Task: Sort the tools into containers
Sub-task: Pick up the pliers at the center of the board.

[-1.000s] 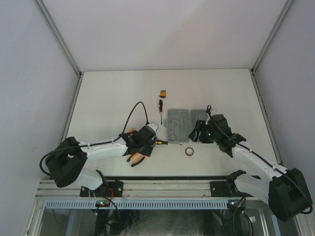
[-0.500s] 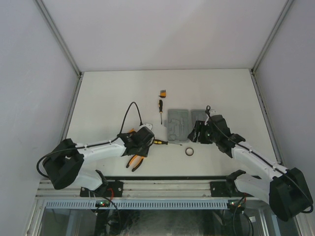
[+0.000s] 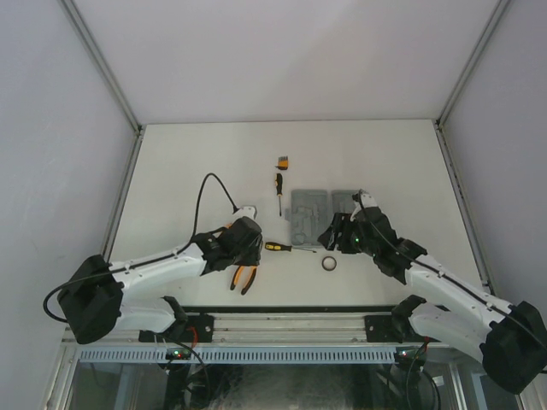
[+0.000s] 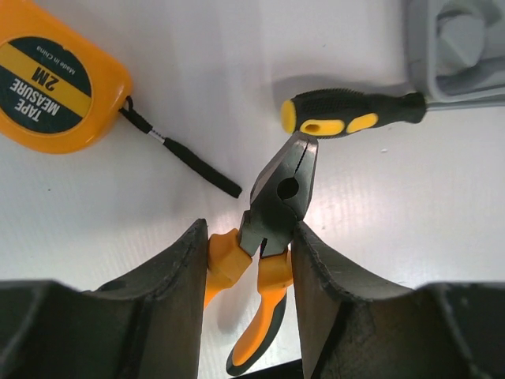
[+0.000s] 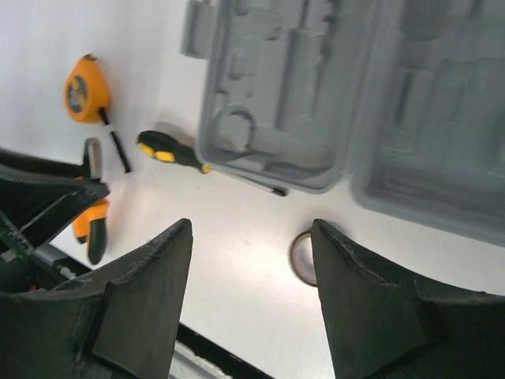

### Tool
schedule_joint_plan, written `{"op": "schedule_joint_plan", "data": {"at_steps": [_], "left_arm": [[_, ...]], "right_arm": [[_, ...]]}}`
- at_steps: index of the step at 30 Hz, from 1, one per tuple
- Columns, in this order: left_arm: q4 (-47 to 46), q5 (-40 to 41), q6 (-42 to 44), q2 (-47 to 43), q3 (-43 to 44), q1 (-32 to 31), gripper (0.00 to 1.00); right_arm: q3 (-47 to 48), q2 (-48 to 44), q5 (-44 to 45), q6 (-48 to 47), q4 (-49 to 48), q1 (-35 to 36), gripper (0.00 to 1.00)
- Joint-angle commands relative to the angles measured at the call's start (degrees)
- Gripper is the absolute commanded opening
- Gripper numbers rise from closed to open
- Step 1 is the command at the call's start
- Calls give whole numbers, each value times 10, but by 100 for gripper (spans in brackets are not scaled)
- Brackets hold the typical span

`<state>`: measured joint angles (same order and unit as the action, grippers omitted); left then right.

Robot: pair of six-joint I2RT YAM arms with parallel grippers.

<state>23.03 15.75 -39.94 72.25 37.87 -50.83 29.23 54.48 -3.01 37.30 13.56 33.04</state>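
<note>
- Two fingers of the left hand (image 4: 251,237) clench the pliers (image 4: 278,193) by the handles, at 8 o'clock from the case (image 3: 309,213).
- Right hand (image 5: 251,229) released, empty, near the ring (image 5: 301,257).

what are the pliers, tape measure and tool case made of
Pliers: dark, dull metal head, probably steel; glossy orange handle sleeves, likely plastic or rubber. Tape measure: smooth orange plastic shell with printed label. Tool case: matt grey moulded plastic, judging by its shaped recesses.
</note>
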Motion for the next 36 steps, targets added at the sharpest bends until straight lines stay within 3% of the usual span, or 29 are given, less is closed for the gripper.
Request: {"op": "schedule_joint_plan", "data": {"at_steps": [1, 11, 24, 36], "left_arm": [[-58, -13, -28, -32, -3, 3, 7], [-107, -50, -34, -83, 3, 3, 6], [-208, -156, -79, -160, -19, 2, 6], [-244, -205, -49, -249, -17, 3, 6]], "right_arm": [[-15, -22, 28, 49, -70, 65, 62], [-82, 2, 53, 61, -293, 220, 64], [-89, 65, 1, 65, -483, 254, 68], [-85, -14, -46, 18, -455, 247, 83]]}}
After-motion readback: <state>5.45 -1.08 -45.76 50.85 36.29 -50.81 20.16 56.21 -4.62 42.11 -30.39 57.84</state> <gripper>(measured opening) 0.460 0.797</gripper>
